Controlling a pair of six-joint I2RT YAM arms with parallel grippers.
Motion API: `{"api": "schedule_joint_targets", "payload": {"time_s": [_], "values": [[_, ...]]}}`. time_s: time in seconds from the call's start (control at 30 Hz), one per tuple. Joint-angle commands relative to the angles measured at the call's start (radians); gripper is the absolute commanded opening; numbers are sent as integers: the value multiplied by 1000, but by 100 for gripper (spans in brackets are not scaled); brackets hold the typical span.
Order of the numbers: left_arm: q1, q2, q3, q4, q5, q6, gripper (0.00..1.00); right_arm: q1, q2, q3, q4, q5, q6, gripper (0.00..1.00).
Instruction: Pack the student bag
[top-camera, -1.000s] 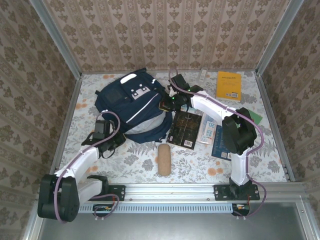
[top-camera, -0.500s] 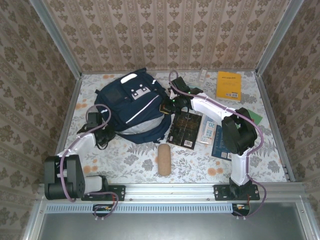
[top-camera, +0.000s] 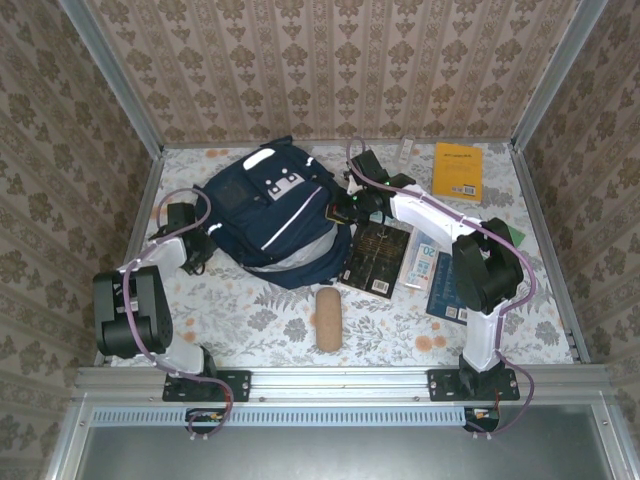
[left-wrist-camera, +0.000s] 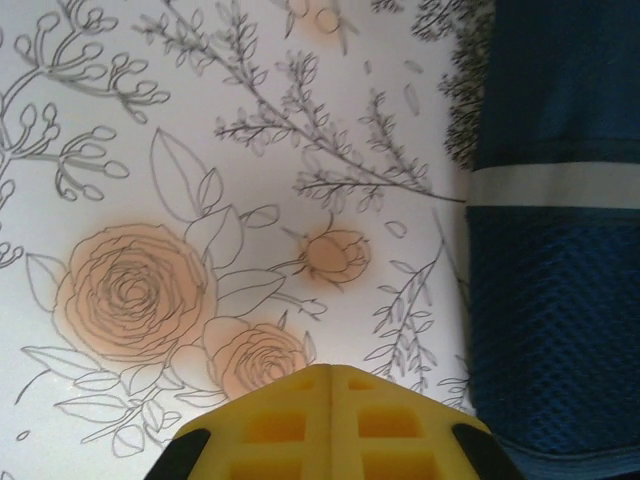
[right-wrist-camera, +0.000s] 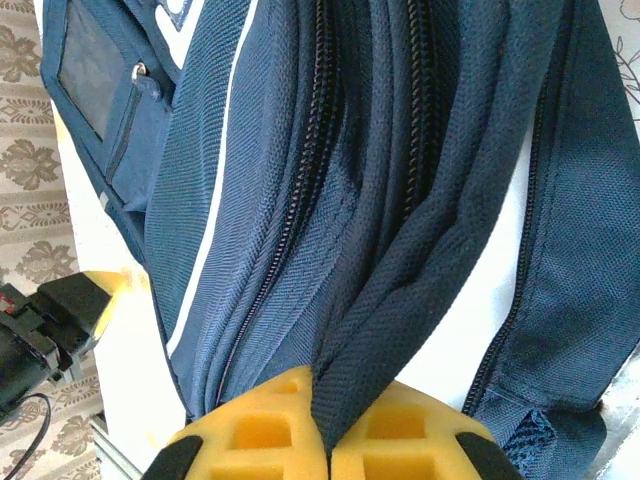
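The student bag (top-camera: 262, 205), navy blue with white stripes, lies at the back left of the table, and its grey lining shows at its lower edge. My right gripper (top-camera: 336, 211) is at the bag's right side. In the right wrist view it (right-wrist-camera: 325, 388) is shut on a dark woven strap (right-wrist-camera: 420, 250) of the bag, beside two zip lines. My left gripper (top-camera: 190, 252) is by the bag's left edge, over the tablecloth. In the left wrist view it (left-wrist-camera: 330, 372) is shut with nothing in it, and the bag's mesh side (left-wrist-camera: 555, 300) is to its right.
A black book (top-camera: 376, 258), a white and teal item (top-camera: 418, 263) and a blue book (top-camera: 446, 290) lie right of the bag. A cork-coloured roll (top-camera: 328, 318) lies in front. A yellow book (top-camera: 457, 170) and a small white item (top-camera: 405, 150) lie at the back right.
My left arm has swung back and to the left, away from the bag's lower edge, and its jaws have closed fully. The right gripper keeps its grip on the strap.
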Motion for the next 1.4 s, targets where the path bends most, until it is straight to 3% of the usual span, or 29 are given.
{"api": "schedule_joint_targets", "payload": {"time_s": [0.0, 0.23, 0.43, 0.67, 0.8, 0.97, 1.07, 1.13, 1.17, 1.2, 1.3, 1.37], "values": [[-33, -46, 3, -7, 40, 32, 3, 0, -42, -6, 35, -37, -4, 0], [-181, -206, -22, -48, 52, 124, 24, 5, -37, 7, 58, -67, 8, 0], [-375, -283, 7, -25, 146, 252, 56, 7, -26, 16, 78, -87, 38, 0], [-629, -241, 98, -48, 149, 374, 60, 10, -16, 21, 120, -119, 79, 0], [-707, -161, 171, -74, 115, 422, 65, 10, -16, 19, 139, -134, 96, 0], [-773, -46, 266, -123, -21, 471, 70, 10, -27, 16, 150, -143, 107, 0], [-774, -1, 294, -130, -105, 468, 62, 11, -39, 2, 166, -151, 118, 0], [-769, 8, 306, -135, -146, 465, 35, 10, -47, -6, 172, -154, 119, 0], [-766, 3, 310, -137, -162, 461, 17, 10, -50, -9, 173, -154, 117, 0], [-759, -7, 313, -140, -177, 457, 2, 10, -55, -15, 174, -152, 116, 6], [-717, -46, 333, -157, -180, 434, 0, 10, -72, -40, 177, -135, 112, 35], [-665, -75, 366, -192, -154, 407, 0, 10, -89, -66, 190, -123, 111, 43]]}}
